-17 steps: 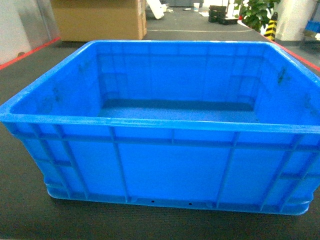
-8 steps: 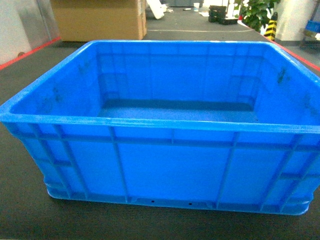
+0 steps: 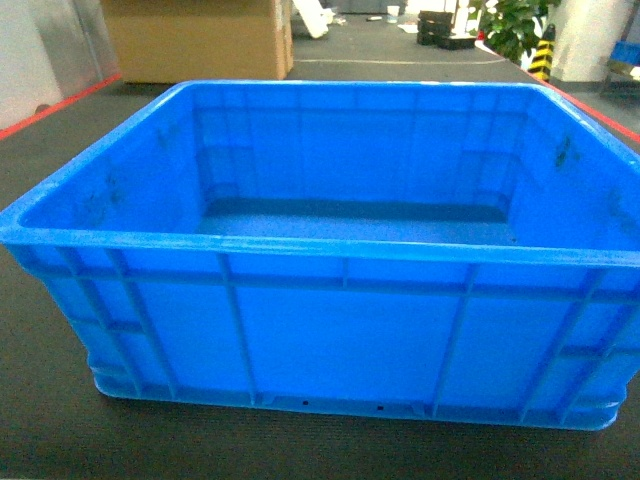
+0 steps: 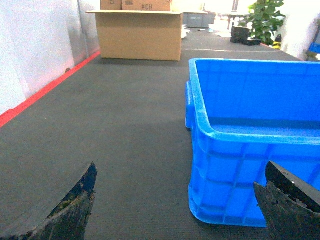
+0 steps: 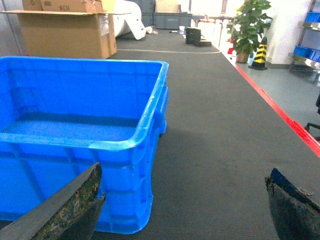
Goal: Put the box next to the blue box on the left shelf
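I see the blue crate (image 3: 330,260) sitting on the dark mat floor (image 4: 115,130), ahead of both claws. My left claw (image 4: 180,210) gapes wide at the crate's left corner, holding nothing; my right claw (image 5: 185,210) is equally spread at its right corner, empty too.

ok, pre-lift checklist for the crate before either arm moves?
1. Blue crate sits flat on the dark mat: ok.
2. Crate is empty, floor bare: ok.
3. Left pincer open, fingers straddling the crate's near-left corner, not touching: ok.
4. Right pincer open at the near-right corner, not touching: ok.
5. Mat clear either side of the crate; cardboard box stands far behind: ok.
6. Shelf and another blue box in sight: ok, both show at the far right.
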You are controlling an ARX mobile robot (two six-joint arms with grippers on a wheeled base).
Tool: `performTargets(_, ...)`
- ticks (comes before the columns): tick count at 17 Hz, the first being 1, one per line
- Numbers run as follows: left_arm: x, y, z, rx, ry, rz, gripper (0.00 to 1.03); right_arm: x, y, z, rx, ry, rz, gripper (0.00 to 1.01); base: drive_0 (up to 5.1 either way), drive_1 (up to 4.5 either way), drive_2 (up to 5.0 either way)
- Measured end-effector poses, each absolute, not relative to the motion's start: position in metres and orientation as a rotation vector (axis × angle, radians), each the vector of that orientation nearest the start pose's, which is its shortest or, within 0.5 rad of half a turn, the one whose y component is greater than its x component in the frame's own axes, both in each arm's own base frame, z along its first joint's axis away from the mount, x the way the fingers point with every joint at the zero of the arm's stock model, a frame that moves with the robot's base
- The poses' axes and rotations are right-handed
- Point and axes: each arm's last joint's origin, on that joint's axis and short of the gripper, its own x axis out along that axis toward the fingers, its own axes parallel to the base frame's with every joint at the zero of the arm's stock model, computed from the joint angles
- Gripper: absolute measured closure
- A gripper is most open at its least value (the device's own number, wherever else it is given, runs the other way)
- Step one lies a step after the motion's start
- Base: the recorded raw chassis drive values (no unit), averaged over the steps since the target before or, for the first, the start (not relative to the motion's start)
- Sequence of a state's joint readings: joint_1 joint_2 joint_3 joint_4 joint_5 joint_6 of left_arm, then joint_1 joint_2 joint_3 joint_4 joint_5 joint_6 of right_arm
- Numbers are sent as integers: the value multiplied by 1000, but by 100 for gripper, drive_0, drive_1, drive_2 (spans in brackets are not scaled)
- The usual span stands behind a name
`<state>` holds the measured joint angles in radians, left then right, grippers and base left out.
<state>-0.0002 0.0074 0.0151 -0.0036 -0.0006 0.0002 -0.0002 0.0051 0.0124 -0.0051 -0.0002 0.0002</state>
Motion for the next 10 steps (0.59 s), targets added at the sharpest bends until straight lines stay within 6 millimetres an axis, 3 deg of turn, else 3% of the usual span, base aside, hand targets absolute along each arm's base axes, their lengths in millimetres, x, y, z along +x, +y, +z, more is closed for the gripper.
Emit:
performTargets(2,97,0,168,0,-4,0,5,97,0,167,0,-2,0,3,0,0,0)
performTargets(3,97,0,164,24,84,-46,5,97,0,164,-6,58,-39,3,0,0,0)
performTargets(4,105,-5,168,73,101,-118,5,105,1,166,-23,157,-173,3,0,0,0)
performTargets(5,138,-14,207,84,16,-100,5,137,-3,208,25,87,-151,3,0,0,0)
performTargets(6,158,-21,224,83,-8,-97,5,157,-2,221,37,102,-111,3,0,0,0)
performTargets(8,199,-35,240,75,6,-103,5,192,2,230,65,185,-54,3,0,0,0)
performTargets(10,233,-42,239,64,79,-87,5,219,5,231,97,267,-23,3,0,0,0)
